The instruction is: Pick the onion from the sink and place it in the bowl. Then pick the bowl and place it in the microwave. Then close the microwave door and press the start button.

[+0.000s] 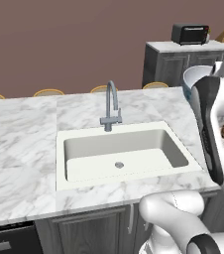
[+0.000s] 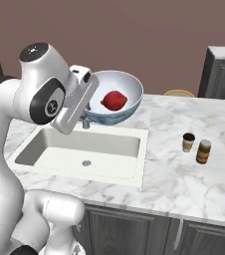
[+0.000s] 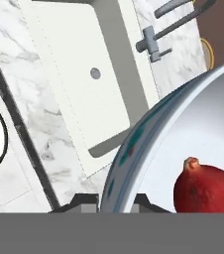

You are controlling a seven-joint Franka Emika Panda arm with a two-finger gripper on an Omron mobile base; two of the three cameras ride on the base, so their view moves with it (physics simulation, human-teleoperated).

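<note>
Jaws pinch narrowly on the rim of the bowl (image 2: pixel 115 97), gripper (image 3: pixel 115 198) holding it aloft over the counter to the right of the sink (image 2: pixel 79 149). Onion (image 2: pixel 114 100) sits loose inside and looks ready to roll; that rigid, smooth rim wants a level carry.

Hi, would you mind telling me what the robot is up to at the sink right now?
The arm's gripper is shut on the rim of the bowl and holds it in the air to the right of the sink, slightly tilted. The onion lies inside the bowl. The sink basin has nothing in it, so the onion step is done; the bowl has yet to go to the microwave. Two small jars stand on the counter to the right.
</note>
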